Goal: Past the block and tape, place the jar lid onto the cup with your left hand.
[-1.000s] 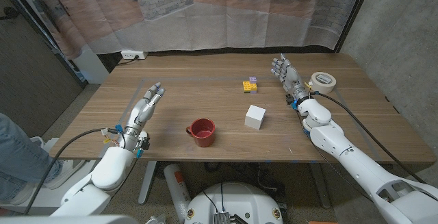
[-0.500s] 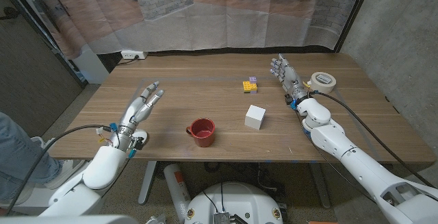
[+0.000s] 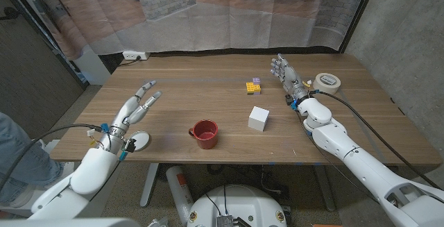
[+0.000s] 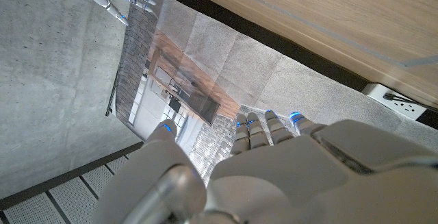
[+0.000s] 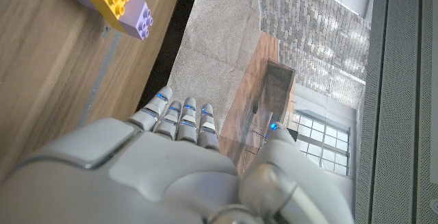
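White and round, the jar lid (image 3: pixel 139 141) lies on the wooden desk (image 3: pixel 208 88) just beside the wrist of the left hand (image 3: pixel 133 107), near the front edge. That hand is raised with its fingers spread, holding nothing. To its right stands the red cup (image 3: pixel 205 133), then a white block (image 3: pixel 259 118), with yellow-and-purple toy bricks (image 3: pixel 253 87) beyond. Farther right, the right hand (image 3: pixel 287 76) is likewise open and empty, fingers extended. The tape roll (image 3: pixel 327 82) sits just to that hand's right.
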`<state>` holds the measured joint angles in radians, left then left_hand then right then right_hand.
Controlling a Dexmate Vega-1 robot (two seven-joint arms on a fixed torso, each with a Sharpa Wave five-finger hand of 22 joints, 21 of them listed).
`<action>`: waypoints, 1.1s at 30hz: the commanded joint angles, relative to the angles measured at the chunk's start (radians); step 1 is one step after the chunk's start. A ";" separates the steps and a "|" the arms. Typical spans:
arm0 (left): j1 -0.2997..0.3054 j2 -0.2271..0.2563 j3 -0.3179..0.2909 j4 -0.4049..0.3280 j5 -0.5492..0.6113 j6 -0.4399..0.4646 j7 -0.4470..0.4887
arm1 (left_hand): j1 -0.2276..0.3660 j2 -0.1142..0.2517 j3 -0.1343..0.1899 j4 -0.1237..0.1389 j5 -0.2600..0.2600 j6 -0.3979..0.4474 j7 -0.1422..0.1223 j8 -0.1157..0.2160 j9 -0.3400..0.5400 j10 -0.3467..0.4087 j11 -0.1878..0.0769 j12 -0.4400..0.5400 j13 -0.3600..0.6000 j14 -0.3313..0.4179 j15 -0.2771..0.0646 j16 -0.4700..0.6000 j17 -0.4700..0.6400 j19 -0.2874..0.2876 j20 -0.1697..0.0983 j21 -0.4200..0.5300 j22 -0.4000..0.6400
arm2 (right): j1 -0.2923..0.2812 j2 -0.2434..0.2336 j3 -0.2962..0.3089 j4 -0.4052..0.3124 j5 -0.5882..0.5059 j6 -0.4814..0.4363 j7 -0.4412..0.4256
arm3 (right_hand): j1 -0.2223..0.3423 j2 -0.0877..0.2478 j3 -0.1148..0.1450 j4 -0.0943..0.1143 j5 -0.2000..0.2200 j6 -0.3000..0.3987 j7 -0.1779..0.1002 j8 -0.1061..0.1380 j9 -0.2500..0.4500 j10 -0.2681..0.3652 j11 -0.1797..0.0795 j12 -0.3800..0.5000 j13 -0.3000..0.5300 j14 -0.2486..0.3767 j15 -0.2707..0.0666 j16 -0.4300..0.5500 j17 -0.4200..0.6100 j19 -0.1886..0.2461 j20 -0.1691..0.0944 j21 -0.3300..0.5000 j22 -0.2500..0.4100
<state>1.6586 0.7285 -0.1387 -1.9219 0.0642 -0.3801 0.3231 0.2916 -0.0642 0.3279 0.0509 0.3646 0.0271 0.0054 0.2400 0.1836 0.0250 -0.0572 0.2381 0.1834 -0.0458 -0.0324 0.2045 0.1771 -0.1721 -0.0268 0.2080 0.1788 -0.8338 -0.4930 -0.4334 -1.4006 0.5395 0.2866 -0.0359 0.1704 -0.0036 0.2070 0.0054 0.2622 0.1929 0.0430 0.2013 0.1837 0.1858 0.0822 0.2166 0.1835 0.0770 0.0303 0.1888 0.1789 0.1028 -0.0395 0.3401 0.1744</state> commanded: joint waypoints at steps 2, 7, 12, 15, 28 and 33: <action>0.036 -0.036 -0.084 -0.017 0.096 -0.008 -0.017 | 0.012 0.002 0.002 -0.008 0.012 0.021 0.000 0.005 0.004 0.014 -0.013 0.002 0.004 0.011 -0.002 -0.001 0.003 0.000 -0.005 0.010 0.003 | 0.015 0.018 -0.013 0.007 -0.020 0.004 -0.013 | 0.007 0.006 0.002 -0.006 -0.003 0.006 0.000 -0.004 0.005 0.009 0.003 0.002 0.003 0.012 -0.001 0.001 0.004 0.011 0.002 -0.003 0.005; 0.038 -0.047 -0.106 -0.022 0.124 -0.004 -0.026 | 0.015 0.003 0.001 -0.009 0.016 0.029 0.001 0.006 0.004 0.025 -0.009 0.004 0.004 0.018 0.000 -0.001 0.003 0.009 -0.006 0.012 0.003 | 0.019 0.022 -0.013 0.013 -0.026 0.020 -0.012 | 0.007 0.007 0.001 -0.006 -0.003 0.007 0.001 -0.004 0.005 0.010 0.003 0.002 0.003 0.013 -0.001 0.001 0.004 0.012 0.002 -0.004 0.005; 0.049 -0.051 -0.124 -0.046 0.175 0.029 -0.038 | 0.018 0.004 0.000 -0.010 0.019 0.043 0.000 0.008 0.004 0.036 -0.015 0.004 0.004 0.027 -0.004 0.000 0.002 0.017 -0.006 0.013 0.003 | 0.020 0.023 -0.013 0.008 -0.029 0.020 -0.017 | 0.006 0.006 0.000 -0.007 -0.003 0.007 0.001 -0.004 0.005 0.012 0.002 0.003 0.003 0.014 -0.001 0.001 0.004 0.013 0.003 -0.006 0.005; 0.060 -0.057 -0.133 -0.065 0.212 0.042 -0.037 | 0.018 0.005 0.000 -0.010 0.020 0.045 0.000 0.008 0.004 0.037 -0.014 0.004 0.004 0.029 -0.006 0.000 0.002 0.018 -0.007 0.013 0.003 | 0.018 0.024 -0.011 0.004 -0.028 0.018 -0.022 | 0.006 0.006 0.000 -0.007 -0.004 0.006 -0.001 -0.004 0.005 0.012 -0.003 0.002 0.003 0.013 0.000 0.001 0.004 0.013 0.003 -0.008 0.005; 0.088 -0.089 -0.165 -0.107 0.267 0.053 -0.059 | 0.028 0.011 0.000 -0.014 0.033 0.078 -0.001 0.012 0.004 0.066 -0.019 0.006 0.004 0.052 -0.011 0.001 0.003 0.029 -0.011 0.012 0.003 | 0.007 0.018 -0.004 0.003 -0.022 0.025 -0.018 | 0.006 0.007 -0.002 -0.008 -0.004 0.007 -0.002 -0.004 0.006 0.015 0.001 0.003 0.003 0.015 0.001 0.002 0.004 0.016 0.004 -0.012 0.005; 0.108 -0.097 -0.177 -0.127 0.293 0.069 -0.075 | 0.030 0.012 0.000 -0.014 0.036 0.087 -0.002 0.013 0.004 0.069 -0.020 0.005 0.004 0.061 -0.014 0.003 0.003 0.033 -0.011 0.012 0.003 | 0.005 0.015 -0.003 -0.003 -0.021 0.020 -0.019 | 0.006 0.007 -0.002 -0.008 -0.004 0.007 -0.002 -0.004 0.006 0.016 0.002 0.003 0.003 0.016 0.001 0.002 0.004 0.017 0.003 -0.013 0.005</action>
<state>1.7298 0.6570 -0.2821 -2.0030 0.2966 -0.3365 0.2721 0.3101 -0.0563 0.3281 0.0427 0.3960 0.1024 0.0014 0.2479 0.1835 0.0862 -0.0780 0.2381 0.1835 0.0077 -0.0330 0.2044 0.1771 -0.1412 -0.0356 0.2147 0.1788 -0.8214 -0.4746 -0.4422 -1.3967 0.5121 0.3072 -0.0546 0.1704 -0.0036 0.2029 0.0012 0.2585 0.1929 0.0429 0.2013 0.1838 0.1934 0.0823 0.2166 0.1835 0.0861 0.0284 0.1888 0.1789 0.1135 -0.0358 0.3286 0.1743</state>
